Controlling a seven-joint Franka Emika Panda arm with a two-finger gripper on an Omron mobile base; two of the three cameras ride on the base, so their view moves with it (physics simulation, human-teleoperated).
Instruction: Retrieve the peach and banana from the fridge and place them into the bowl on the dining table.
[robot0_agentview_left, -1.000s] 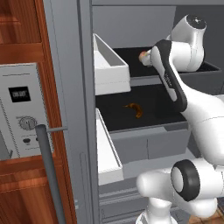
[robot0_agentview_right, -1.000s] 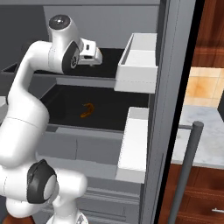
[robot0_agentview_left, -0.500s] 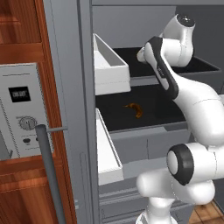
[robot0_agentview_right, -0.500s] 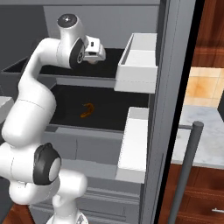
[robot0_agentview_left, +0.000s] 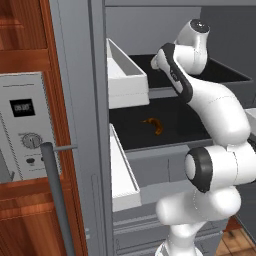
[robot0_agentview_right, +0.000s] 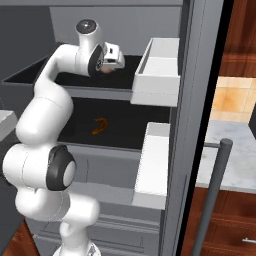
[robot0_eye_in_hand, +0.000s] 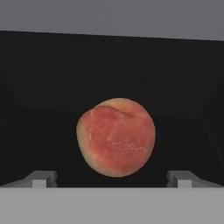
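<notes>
Peach (robot0_eye_in_hand: 116, 136) — a round red-and-yellow fruit — sits right in front of the two-finger gripper (robot0_eye_in_hand: 112, 179), straight ahead along the way the hand is looking. The small grey finger tips (robot0_eye_in_hand: 41, 178) stand wide apart, one on each side of the fruit, and nothing is held. The fruit looks close but not yet between the tips, so I think the hand must go forward a bit more before it can squeeze. The peach is round, so it has no long side to line up with.

It rests on the upper black shelf (robot0_agentview_right: 125, 80) inside the tall grey fridge (robot0_agentview_left: 75, 75), which stands open. On the shelf below lies the curved orange-brown banana (robot0_agentview_left: 154, 125), well apart from the hand — it waits for later. White door bins (robot0_agentview_left: 125, 77) hang at the side. The shelf is flat and dark, and the space above it is low, so the peach could roll away if bumped.
</notes>
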